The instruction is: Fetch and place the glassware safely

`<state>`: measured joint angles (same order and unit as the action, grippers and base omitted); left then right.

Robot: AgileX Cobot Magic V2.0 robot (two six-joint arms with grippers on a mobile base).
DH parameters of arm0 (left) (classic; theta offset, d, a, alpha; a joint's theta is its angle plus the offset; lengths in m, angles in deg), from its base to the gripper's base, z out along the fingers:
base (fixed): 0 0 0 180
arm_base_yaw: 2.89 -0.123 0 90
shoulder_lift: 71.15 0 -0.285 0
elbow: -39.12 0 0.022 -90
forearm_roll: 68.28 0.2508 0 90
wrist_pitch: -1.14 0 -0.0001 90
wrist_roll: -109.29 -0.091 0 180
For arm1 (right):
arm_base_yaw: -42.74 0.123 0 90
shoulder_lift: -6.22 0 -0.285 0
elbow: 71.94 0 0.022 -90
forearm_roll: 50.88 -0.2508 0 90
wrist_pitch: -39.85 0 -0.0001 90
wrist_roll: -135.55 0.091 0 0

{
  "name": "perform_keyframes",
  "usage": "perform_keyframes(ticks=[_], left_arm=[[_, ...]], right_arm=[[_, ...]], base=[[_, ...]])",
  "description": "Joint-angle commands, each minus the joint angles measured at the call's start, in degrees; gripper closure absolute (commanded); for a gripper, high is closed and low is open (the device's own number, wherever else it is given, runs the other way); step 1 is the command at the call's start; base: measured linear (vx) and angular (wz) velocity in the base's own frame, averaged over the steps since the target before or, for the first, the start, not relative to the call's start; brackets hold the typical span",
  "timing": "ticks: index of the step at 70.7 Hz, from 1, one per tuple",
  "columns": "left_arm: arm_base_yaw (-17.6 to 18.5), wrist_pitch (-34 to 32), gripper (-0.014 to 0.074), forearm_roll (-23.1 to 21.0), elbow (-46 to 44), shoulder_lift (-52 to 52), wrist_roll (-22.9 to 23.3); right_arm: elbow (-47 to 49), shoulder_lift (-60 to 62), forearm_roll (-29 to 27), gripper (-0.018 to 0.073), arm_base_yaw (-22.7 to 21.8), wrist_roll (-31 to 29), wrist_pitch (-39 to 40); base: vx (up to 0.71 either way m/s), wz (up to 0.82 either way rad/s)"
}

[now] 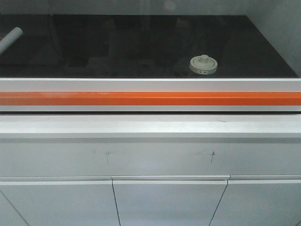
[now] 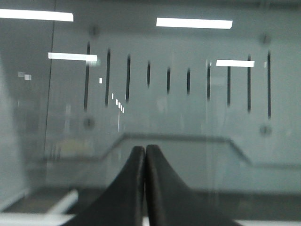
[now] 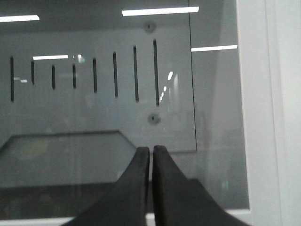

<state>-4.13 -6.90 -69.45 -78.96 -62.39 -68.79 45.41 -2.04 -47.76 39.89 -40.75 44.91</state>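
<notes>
Glassware (image 1: 203, 64) untouched; left pincer (image 2: 145, 151), right pincer (image 3: 151, 151) closed, empty.

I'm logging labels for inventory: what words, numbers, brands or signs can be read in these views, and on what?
No text can be read in any view.
Small dark marks on the rim of the jar lid: too small to read.

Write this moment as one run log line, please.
left gripper shut, empty | right gripper shut, empty | glass jar on black surface, untouched
</notes>
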Motion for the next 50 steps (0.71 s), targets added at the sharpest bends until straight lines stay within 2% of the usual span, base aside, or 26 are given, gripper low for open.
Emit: perform_keyframes(ticks=[1,13,24,31,50], left_arm=[[-0.15,0.01,0.0603,-0.32,-9.11,6.23,-0.01],[-0.15,5.8,0.0603,-0.32,-24.22,18.92,-0.01],[-0.15,13.14,0.0603,-0.32,-33.56,30.75,-0.01],[-0.15,15.35,0.0603,-0.38,-36.23,36.37,-0.01],[-0.15,15.19,0.0603,-0.25,-36.36,44.69,-0.55]], right_arm=[[8.71,-4.52,0.38,0.0563,-0.28,-0.17,0.21],[22.23,-15.78,0.38,0.0563,-0.28,-0.17,-5.06],[28.97,-26.72,0.38,0.0563,-0.28,-0.17,-5.58],[30.07,-32.28,0.37,0.0563,-0.28,-0.12,-5.4],[30.06,-41.76,0.37,0.0563,-0.28,-0.12,-8.56]], base=[[0.0,0.0],[0.0,0.0],[0.0,0.0],[0.0,0.0],[0.0,0.0]])
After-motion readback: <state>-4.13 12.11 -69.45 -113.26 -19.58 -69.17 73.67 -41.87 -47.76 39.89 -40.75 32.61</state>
